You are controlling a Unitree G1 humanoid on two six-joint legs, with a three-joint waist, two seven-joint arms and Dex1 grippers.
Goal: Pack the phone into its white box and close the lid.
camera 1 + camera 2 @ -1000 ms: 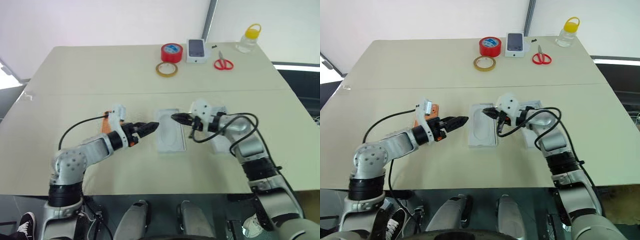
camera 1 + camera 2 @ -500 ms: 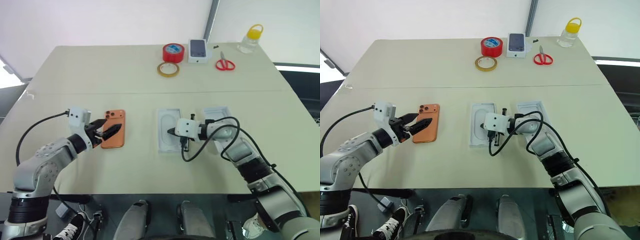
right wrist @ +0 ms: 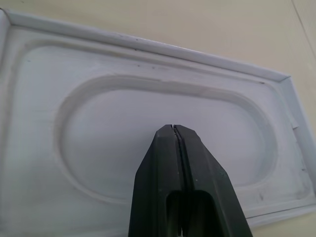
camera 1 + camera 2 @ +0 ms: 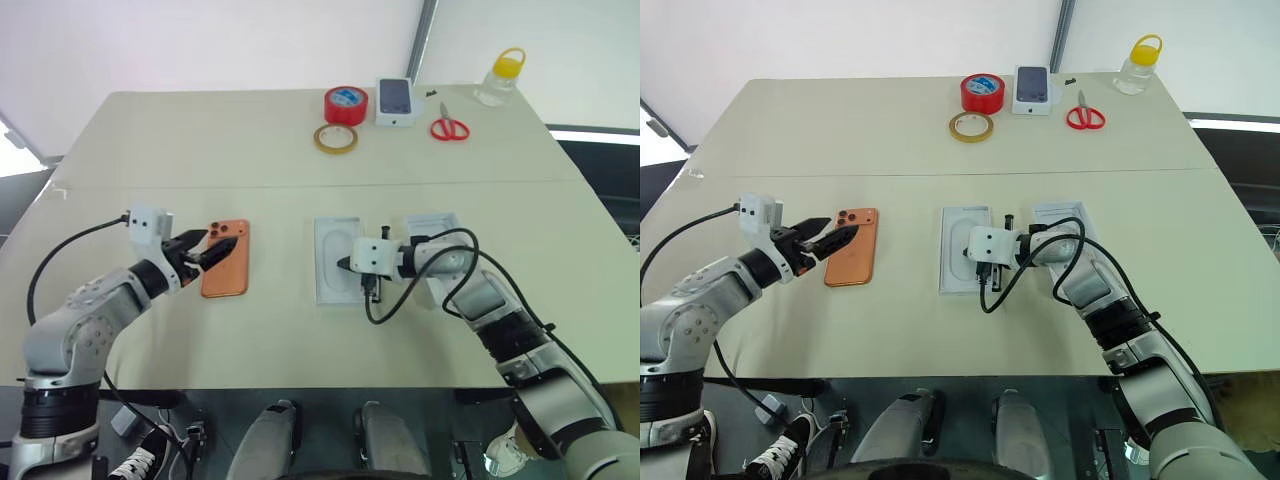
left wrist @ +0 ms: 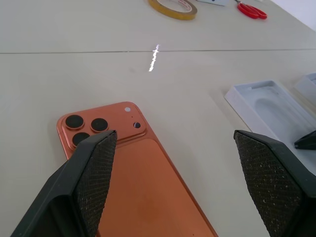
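Note:
The orange phone [image 4: 230, 265] lies flat on the table, back up, its three dark lenses [image 5: 89, 127] at the far end. My left gripper [image 4: 218, 245] hangs open just over the phone's camera end, holding nothing; one finger [image 5: 91, 170] overlaps the lens corner. To the right sits the white box [image 4: 330, 288], a shallow tray with an oval recess [image 3: 148, 128]. My right gripper [image 4: 344, 265] is shut, its tip low over the tray's middle [image 3: 174, 129]. The white lid [image 4: 432, 226] lies beside the box, partly under my right arm.
At the table's far side stand a red tape roll [image 4: 343, 104], a tan tape ring [image 4: 333, 139], a small white carton printed with a phone [image 4: 396, 101], red scissors [image 4: 449, 127] and a yellow-capped bottle [image 4: 497, 78]. A seam [image 4: 300, 184] crosses the tabletop.
My left gripper swung left, away from the box, and uncovered the orange phone. My right gripper dropped to the tray and shut. Little has moved in the last half second.

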